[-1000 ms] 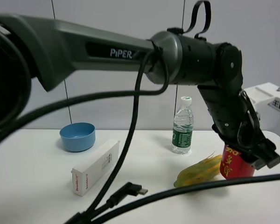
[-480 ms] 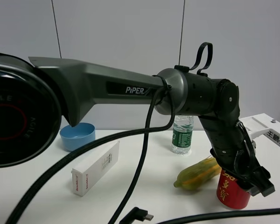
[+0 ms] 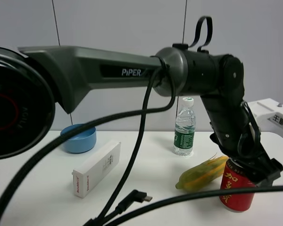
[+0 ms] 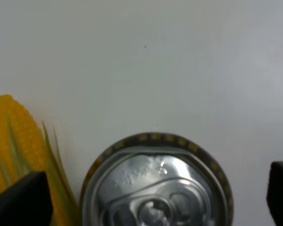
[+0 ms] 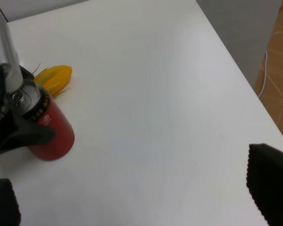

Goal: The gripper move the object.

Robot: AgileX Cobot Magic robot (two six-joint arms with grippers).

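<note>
The red can [image 3: 237, 190] with yellow characters and a silver top stands upright on the white table [image 3: 37, 197], just right of a corn cob [image 3: 200, 174]. My left gripper [image 3: 252, 172], on the thick black arm that reaches across from the left, hangs over the can. In the left wrist view the can top [image 4: 155, 183] lies between the two black fingers [image 4: 19, 200], with a gap showing on each side. The can also shows in the right wrist view [image 5: 49, 134]. My right gripper [image 5: 137, 197] is open and empty over bare table.
A clear green-labelled water bottle [image 3: 185, 127] stands behind the corn. A blue bowl [image 3: 79, 138] and a white box [image 3: 96, 168] lie to the left. Black cables [image 3: 132, 197] cross the front. A white unit [image 3: 273, 113] stands at the far right. The table edge [image 5: 245, 80] is close to the can's right.
The left gripper has carried the can from beside the corn's tip straight down onto the table. The can now stands lower on the table.
</note>
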